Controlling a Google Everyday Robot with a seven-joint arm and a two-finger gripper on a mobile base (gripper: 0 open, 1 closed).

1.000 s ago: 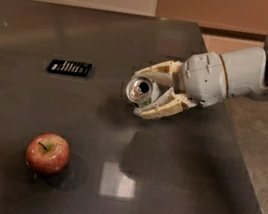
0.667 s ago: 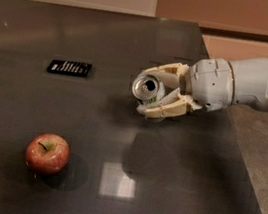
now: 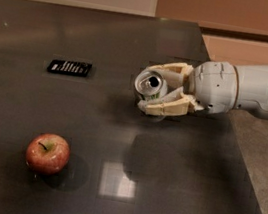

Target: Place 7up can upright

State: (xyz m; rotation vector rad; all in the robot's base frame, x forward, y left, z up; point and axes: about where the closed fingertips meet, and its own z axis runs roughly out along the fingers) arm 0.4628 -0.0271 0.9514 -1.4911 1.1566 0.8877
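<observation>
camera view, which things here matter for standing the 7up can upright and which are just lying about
For the job: 7up can, held nearly upright; gripper, closed on it over the table, right side.
Just lying about: red apple, front left; black device, back left.

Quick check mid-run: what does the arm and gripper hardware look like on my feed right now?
The gripper, over the dark table's right half, has two cream-beige fingers on a rounded light-grey wrist housing with small dark dots. The arm behind is smooth grey-white. No cables show.
</observation>
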